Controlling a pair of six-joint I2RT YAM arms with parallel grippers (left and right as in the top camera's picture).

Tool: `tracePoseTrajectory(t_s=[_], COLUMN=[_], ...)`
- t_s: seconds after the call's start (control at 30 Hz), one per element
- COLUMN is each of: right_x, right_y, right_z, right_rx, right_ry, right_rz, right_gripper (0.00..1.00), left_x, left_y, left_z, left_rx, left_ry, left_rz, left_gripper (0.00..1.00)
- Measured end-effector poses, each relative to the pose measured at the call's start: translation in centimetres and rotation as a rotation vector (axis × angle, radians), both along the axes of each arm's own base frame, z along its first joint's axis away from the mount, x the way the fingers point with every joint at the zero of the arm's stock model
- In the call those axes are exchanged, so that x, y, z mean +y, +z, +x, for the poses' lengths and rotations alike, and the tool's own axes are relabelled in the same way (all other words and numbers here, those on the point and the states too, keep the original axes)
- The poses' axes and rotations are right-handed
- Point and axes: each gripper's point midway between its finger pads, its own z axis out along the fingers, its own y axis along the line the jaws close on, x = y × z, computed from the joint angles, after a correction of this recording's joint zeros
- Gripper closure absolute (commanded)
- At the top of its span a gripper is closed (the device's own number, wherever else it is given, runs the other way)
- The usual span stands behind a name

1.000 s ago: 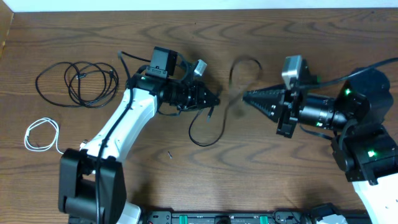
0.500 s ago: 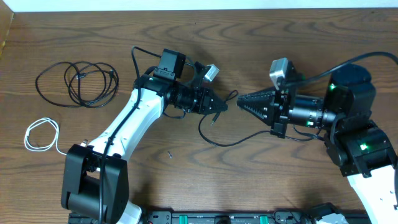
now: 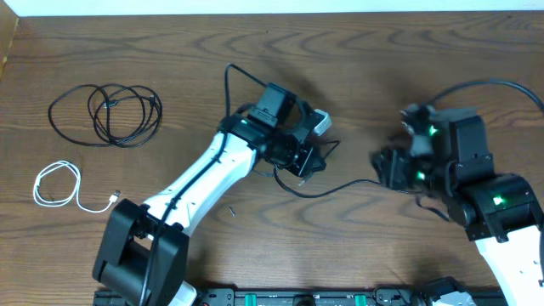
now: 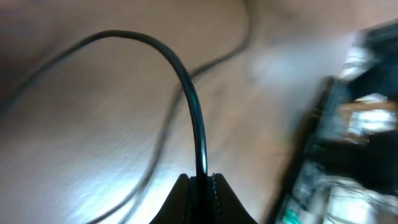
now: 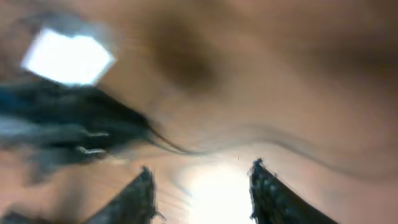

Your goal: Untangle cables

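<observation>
A short black cable (image 3: pixel 327 191) lies curved on the wooden table between the arms. My left gripper (image 3: pixel 313 166) is shut on one end of it; the left wrist view shows the cord (image 4: pixel 196 118) arching up out of the closed jaws (image 4: pixel 200 180). My right gripper (image 3: pixel 380 167) is open and empty, above the cable, which runs on under it to the right; its blurred wrist view shows spread fingers (image 5: pixel 200 186) over a faint cord (image 5: pixel 292 152). A longer black cable (image 3: pixel 106 113) lies coiled at the far left. A short white cable (image 3: pixel 59 185) lies looped below it.
The arm's own thick black wire (image 3: pixel 476 85) arcs over the right arm. The table's far edge (image 3: pixel 272 10) runs along the top. A dark rail (image 3: pixel 297 297) lines the front edge.
My left gripper moved right and toward the front with the cable end. My right arm swung back to the right and turned, and the short black cable stretched flatter between them.
</observation>
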Motion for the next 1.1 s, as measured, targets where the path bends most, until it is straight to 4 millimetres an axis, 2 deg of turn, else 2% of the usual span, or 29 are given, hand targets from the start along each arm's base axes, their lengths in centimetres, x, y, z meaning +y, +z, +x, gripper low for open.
tracePoseTrajectory(t_s=[0.07,0.17,0.27,0.3,0.4,0.53,0.6,0.67,0.73,0.8,0.87,0.93,1.1], right_x=[-2.9,-4.5,-5.2,-5.2,-5.4,-6.3,-6.9,-7.6,-8.6,-9.9,-11.0,-12.0,-13.4], right_y=[-1.6,-2.4,-4.3,-5.2,-8.5,-12.2,-12.9,-13.2,-13.4,-13.7,-13.8,-14.3,-16.7], right_z=[-1.5,-1.0,0.5,0.9,2.0,1.7,1.7,1.5,0.4,-1.2,-2.4,-2.8,-1.7], right_rx=[0.104,0.116,0.111,0.115,0.138,0.226,0.247,0.266,0.314,0.382,0.431,0.445,0.376], right_ry=[-0.168,-0.298,-0.375,-0.391,-0.431,-0.499,-0.539,-0.579,-0.635,-0.702,-0.766,-0.829,-0.915], right_rz=[-0.089,-0.136,-0.165,-0.171,-0.193,-0.257,-0.277,-0.282,-0.289,-0.300,-0.308,-0.297,-0.233], right_gripper=[0.46,0.40,0.37,0.33,0.30,0.26,0.25,0.19,0.10,0.06,0.06,0.10,0.18], left_x=[0.8,1.7,2.3,2.4,2.6,3.0,3.1,3.1,3.1,3.1,3.1,3.1,3.1], left_y=[-0.8,-1.4,-1.7,-1.8,-1.9,-2.2,-2.3,-2.3,-2.3,-2.3,-2.3,-2.3,-2.3], left_z=[0.8,1.8,2.3,2.4,2.5,2.2,2.1,2.0,2.1,2.1,2.1,2.2,2.2], left_rx=[-0.026,-0.052,-0.065,-0.068,-0.070,-0.059,-0.052,-0.050,-0.051,-0.051,-0.053,-0.056,-0.058], left_ry=[0.053,0.108,0.140,0.147,0.156,0.159,0.159,0.159,0.158,0.159,0.160,0.160,0.161], left_rz=[0.070,0.133,0.167,0.174,0.190,0.208,0.215,0.218,0.218,0.219,0.219,0.219,0.217], left_gripper=[0.92,0.92,0.92,0.92,0.92,0.92,0.92,0.92,0.92,0.93,0.92,0.92,0.92])
